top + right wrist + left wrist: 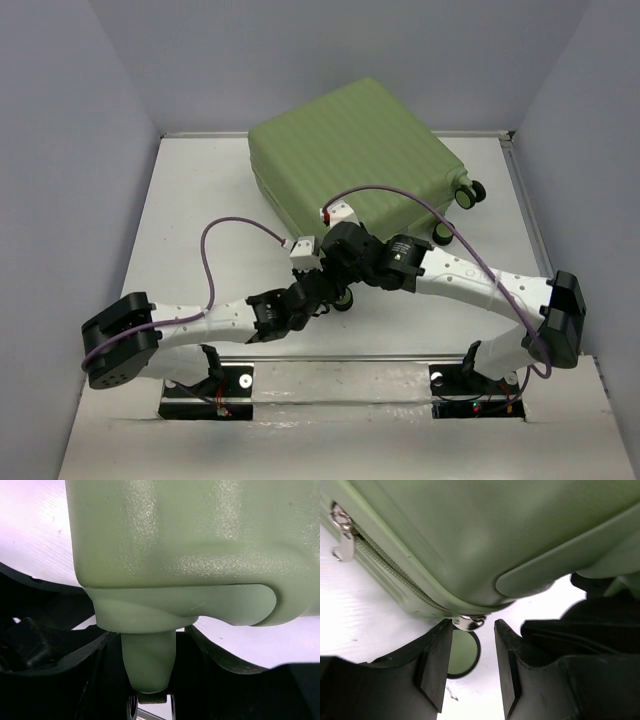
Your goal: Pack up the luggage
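The luggage (350,150) is a light-green ribbed hard-shell suitcase lying closed and flat at the back of the table. Both grippers meet at its near corner. My right gripper (340,262) is shut on the green caster stem (148,660) under that corner, one jaw on each side of it (148,645). My left gripper (318,290) is open just below the zipper seam. A silver zipper pull (467,622) hangs by its left fingertip, between the jaws (472,625). A black wheel with a green hub (462,652) shows behind them.
A second zipper pull (342,535) hangs further along the seam. Two more wheels (468,193) stick out at the suitcase's right side. Grey walls enclose the white table (190,200). Purple cables loop over both arms.
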Robot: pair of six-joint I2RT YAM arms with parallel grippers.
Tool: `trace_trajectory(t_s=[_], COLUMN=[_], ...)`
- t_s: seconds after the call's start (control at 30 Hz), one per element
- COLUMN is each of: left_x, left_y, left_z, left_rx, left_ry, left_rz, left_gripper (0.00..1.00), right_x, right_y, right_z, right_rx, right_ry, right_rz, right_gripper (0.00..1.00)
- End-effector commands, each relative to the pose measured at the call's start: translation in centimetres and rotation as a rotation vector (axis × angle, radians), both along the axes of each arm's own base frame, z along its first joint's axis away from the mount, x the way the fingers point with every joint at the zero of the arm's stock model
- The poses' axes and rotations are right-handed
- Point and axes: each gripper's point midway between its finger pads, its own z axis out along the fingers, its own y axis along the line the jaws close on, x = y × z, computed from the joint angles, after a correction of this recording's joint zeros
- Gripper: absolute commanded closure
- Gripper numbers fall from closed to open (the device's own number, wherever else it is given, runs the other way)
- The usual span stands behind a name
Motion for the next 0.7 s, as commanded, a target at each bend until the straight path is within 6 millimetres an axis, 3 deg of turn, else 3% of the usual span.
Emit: trace_trajectory(t_s=[0.0, 0.3, 0.5, 0.57, 0.67], left_x=[2.2, 3.1, 3.6, 3.7, 3.7], left_y=[0.5, 1.2, 1.0, 1.2, 1.8], left_z=[3.5, 4.6, 5.4, 5.6, 5.7], left_rx=[-0.014, 0.019, 0.02, 0.03, 0.057], left_ry=[-0.119, -0.174, -0.2, -0.208, -0.219], left_rz=[0.213, 0.355, 0.387, 0.394, 0.404], left_gripper=[0.5, 0.55, 0.8, 0.94, 0.94], right_x=[-0.4, -2.3, -2.8, -2.9, -2.7], right_y=[4.1, 6.1, 6.0, 5.8, 5.0], right_z=[4.1, 4.2, 3.0, 3.0, 2.9], right_rx=[0.252, 0.299, 0.299, 0.306, 0.302], right_ry=[-0.027, -0.001, 0.013, 0.01, -0.007], right_rz=[0.119, 0.199, 0.196, 0.189, 0.164], right_gripper=[0.93, 0.93, 0.93, 0.93, 0.93])
